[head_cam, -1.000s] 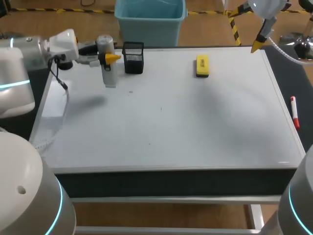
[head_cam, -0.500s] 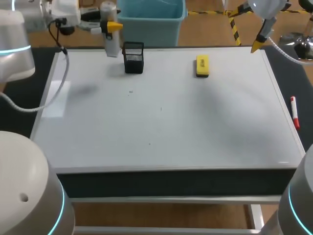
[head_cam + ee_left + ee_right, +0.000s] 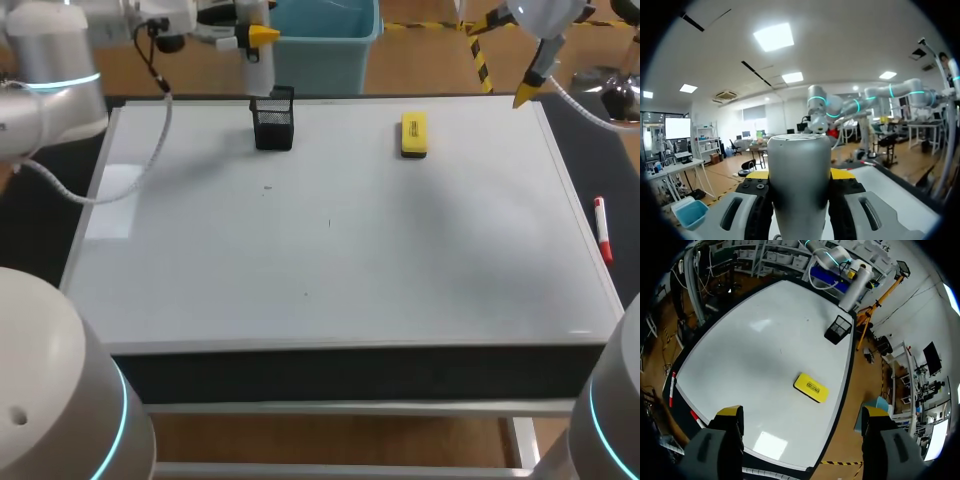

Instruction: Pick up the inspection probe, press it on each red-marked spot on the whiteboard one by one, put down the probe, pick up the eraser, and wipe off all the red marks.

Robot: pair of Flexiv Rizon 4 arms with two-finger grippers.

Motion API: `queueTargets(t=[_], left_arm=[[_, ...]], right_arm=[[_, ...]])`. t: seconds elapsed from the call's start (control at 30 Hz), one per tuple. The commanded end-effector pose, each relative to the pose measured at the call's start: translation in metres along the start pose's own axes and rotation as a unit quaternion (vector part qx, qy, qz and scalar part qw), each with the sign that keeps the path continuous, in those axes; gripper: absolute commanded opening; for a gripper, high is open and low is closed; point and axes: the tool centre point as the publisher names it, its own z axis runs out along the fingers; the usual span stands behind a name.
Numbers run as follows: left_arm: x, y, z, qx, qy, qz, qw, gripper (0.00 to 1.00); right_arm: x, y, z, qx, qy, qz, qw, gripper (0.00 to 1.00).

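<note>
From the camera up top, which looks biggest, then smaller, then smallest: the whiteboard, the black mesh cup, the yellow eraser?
1. whiteboard
2. black mesh cup
3. yellow eraser, clearly smaller than the cup

Left arm (image 3: 45, 45) and right arm (image 3: 545, 15): rounded silver-white links with cyan light rings, a black cable (image 3: 160, 75) on the left; left gripper (image 3: 800, 175) and right gripper (image 3: 802, 414) grey, yellow-tipped.

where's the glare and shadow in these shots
Head view: pale glare patch on the whiteboard near its left edge, soft grey shadow right of its middle. Right wrist view: two reflected light patches on the board, one close to the right hand. Left wrist view: the probe is lit on top, darker below.
</note>
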Motion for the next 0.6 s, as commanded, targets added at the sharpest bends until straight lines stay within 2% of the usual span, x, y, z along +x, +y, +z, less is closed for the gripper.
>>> queueTargets(t=[0.03,0.6], left_arm=[[-0.011,0.008,0.01,0.004,0.034,-0.002,0.999,0.0],[-0.023,0.036,0.015,0.009,0.021,-0.004,1.0,0.0]], right_arm=[[0.0,0.0,-0.001,0.001,0.002,-0.001,1.0,1.0],[0.0,0.0,-0.001,0.001,0.002,-0.001,1.0,1.0]])
